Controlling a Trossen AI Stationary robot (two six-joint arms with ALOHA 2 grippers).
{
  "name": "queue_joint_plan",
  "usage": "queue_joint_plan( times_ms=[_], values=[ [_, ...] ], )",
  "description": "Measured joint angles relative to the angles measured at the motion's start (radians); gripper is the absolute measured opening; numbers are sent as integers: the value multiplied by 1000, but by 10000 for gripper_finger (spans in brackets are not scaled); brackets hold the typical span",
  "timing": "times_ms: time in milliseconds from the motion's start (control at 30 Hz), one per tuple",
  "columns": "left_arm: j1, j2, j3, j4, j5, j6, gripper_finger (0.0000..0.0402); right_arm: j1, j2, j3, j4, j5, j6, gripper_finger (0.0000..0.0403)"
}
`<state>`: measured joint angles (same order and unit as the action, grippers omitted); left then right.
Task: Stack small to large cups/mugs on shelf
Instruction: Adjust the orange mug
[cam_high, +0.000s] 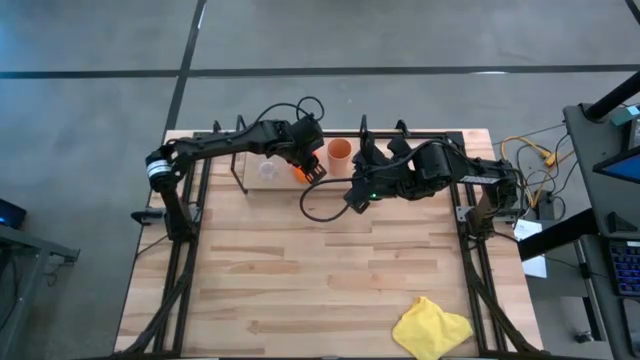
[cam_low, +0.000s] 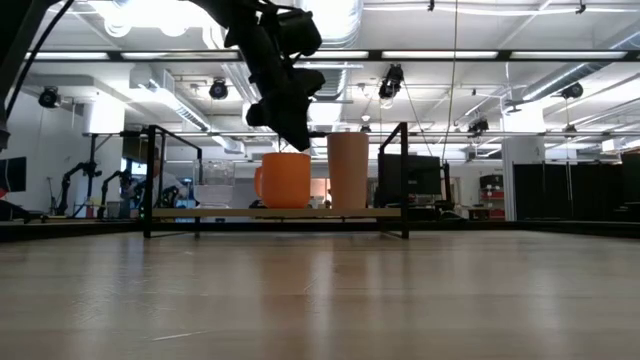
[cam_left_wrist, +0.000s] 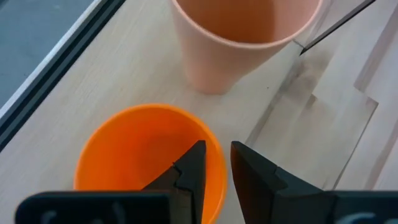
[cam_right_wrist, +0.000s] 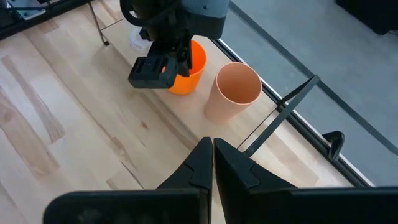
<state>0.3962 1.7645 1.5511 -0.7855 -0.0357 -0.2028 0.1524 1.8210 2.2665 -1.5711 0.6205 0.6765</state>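
The shelf (cam_high: 420, 140) is a black wire frame around a pale board (cam_low: 220, 212) at the table's far edge. On the board stand, from left to right, a tiny clear glass (cam_high: 268, 170), an orange mug (cam_low: 285, 180) and a taller tan tumbler (cam_high: 340, 152). My left gripper (cam_left_wrist: 217, 149) comes down on the mug from above and is still part open at its rim. My right gripper (cam_right_wrist: 212, 155) hangs shut and empty above the table (cam_high: 330, 270), near and to the right of the tumbler (cam_right_wrist: 231, 93). My left gripper straddles the orange mug's wall at the rim (cam_left_wrist: 219, 167), on the side nearest the tumbler. One finger (cam_left_wrist: 191, 167) is inside the mug and one (cam_left_wrist: 252, 174) outside. The fingers slant down from above. The mug stands upright with its base on the shelf board.
A crumpled yellow cloth (cam_high: 430, 328) lies near the table's front right corner. Upright black wire posts (cam_low: 405, 180) stand at the shelf's ends and along its back. The tumbler (cam_left_wrist: 239, 37) stands close beside the mug. Cables trail from both arms over the table's middle.
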Motion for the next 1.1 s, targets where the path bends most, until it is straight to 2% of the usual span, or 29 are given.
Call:
queue_joint_plan(
  times_ms=[933, 1100],
  values=[
    [-3, 0, -21, -9, 3, -79, 60, 0, 0, 0, 0, 0, 2, 8],
    [-4, 0, -21, -9, 0, -79, 40, 0, 0, 0, 0, 0, 3, 8]
  ],
)
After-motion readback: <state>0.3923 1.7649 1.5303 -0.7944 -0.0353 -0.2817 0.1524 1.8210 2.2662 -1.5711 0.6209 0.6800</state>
